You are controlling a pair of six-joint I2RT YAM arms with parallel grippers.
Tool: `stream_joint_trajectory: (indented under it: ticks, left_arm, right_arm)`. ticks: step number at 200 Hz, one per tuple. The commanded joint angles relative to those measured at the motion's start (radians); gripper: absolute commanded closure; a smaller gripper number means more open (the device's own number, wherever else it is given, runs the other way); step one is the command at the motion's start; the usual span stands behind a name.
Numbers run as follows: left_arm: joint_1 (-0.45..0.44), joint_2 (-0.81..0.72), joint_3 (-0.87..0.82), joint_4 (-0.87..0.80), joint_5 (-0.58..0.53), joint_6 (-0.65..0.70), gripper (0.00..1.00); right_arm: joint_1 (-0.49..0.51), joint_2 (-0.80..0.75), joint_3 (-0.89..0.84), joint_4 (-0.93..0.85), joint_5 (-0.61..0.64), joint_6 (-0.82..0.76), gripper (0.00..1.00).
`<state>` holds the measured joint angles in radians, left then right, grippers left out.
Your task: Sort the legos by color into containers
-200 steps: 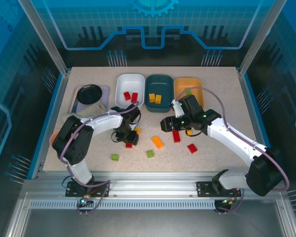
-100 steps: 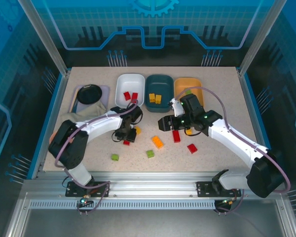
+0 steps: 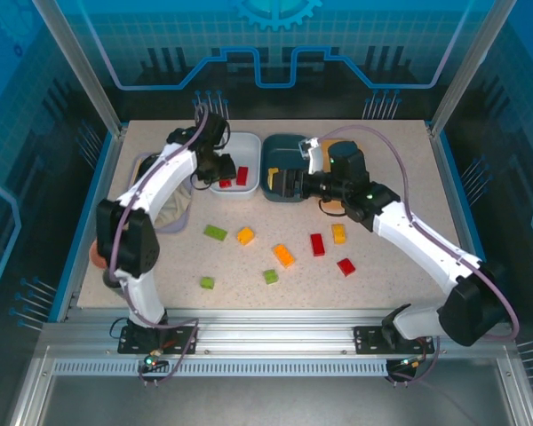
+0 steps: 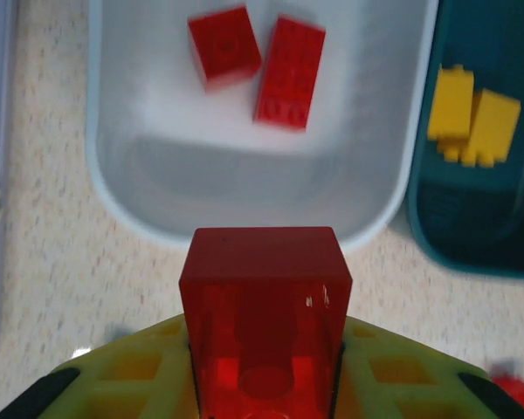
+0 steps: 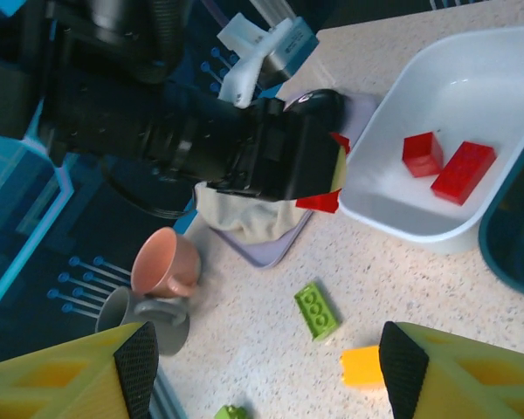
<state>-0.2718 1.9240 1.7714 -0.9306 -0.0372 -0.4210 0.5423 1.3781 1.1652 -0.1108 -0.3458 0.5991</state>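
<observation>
My left gripper [image 3: 215,170] is shut on a translucent red lego [image 4: 264,314] and holds it just short of the white container's near rim [image 4: 157,179]. Two red legos [image 4: 224,45] [image 4: 289,70] lie inside that container [image 3: 234,146]. The dark teal container [image 3: 284,151] beside it holds yellow legos [image 4: 472,113]. My right gripper [image 3: 284,184] hangs open and empty over the teal container's near edge. Loose on the table lie green [image 3: 215,232], orange [image 3: 245,235], orange [image 3: 283,255], red [image 3: 317,243] and several more legos. The orange-yellow container [image 3: 339,149] is partly hidden behind the right arm.
A black round dish on a lavender tray [image 3: 160,169] with a beige cloth sits left of the white container. A pink cup [image 5: 164,262] and a grey mug [image 5: 131,319] stand near the table's left edge. The right wrist view looks past a green lego [image 5: 316,310] and an orange one [image 5: 362,365].
My left arm has lifted the red lego off the table and swung back to the white container. My right arm has drawn back from the table's middle to the teal container.
</observation>
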Motion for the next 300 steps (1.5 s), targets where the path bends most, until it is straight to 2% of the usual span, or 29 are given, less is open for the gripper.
stream_joint_trajectory:
  ticks: [1, 45, 86, 123, 176, 199, 222, 236, 276, 300]
  left_arm:
    - [0.024, 0.127, 0.159, -0.093, -0.039, -0.017, 0.68]
    - [0.033, 0.347, 0.423, -0.243, -0.222, -0.057, 0.72]
    - [0.027, 0.386, 0.423, -0.261, -0.234, -0.14, 0.75]
    - [0.014, 0.422, 0.413, -0.268, -0.223, -0.165, 0.74]
    - [-0.004, 0.461, 0.428, -0.268, -0.191, -0.168, 0.58]
    - [-0.007, 0.459, 0.434, -0.27, -0.183, -0.159, 0.51]
    - [-0.01, 0.447, 0.461, -0.281, -0.172, -0.144, 0.4]
    - [-0.012, 0.424, 0.473, -0.278, -0.167, -0.138, 0.37]
    - [-0.043, 0.273, 0.445, -0.234, -0.124, -0.14, 0.29]
    - [-0.067, 0.087, 0.241, -0.093, -0.023, -0.17, 0.24]
  right_arm:
    - [-0.013, 0.054, 0.068, -0.003, 0.057, 0.013, 0.29]
    - [-0.026, 0.134, 0.133, -0.039, 0.057, 0.021, 0.29]
    - [-0.039, 0.148, 0.128, -0.072, 0.048, 0.021, 0.29]
    - [-0.052, 0.153, 0.114, -0.087, 0.036, 0.032, 0.29]
    - [-0.059, 0.162, 0.109, -0.122, 0.033, 0.027, 0.29]
    - [-0.06, 0.155, 0.11, -0.165, 0.056, 0.014, 0.29]
    - [-0.067, 0.135, 0.105, -0.205, 0.083, -0.007, 0.29]
    - [-0.067, 0.115, 0.103, -0.239, 0.108, -0.036, 0.29]
    - [-0.078, 0.034, 0.082, -0.47, 0.332, -0.12, 0.3]
    - [-0.118, -0.016, 0.0, -0.574, 0.399, -0.138, 0.31]
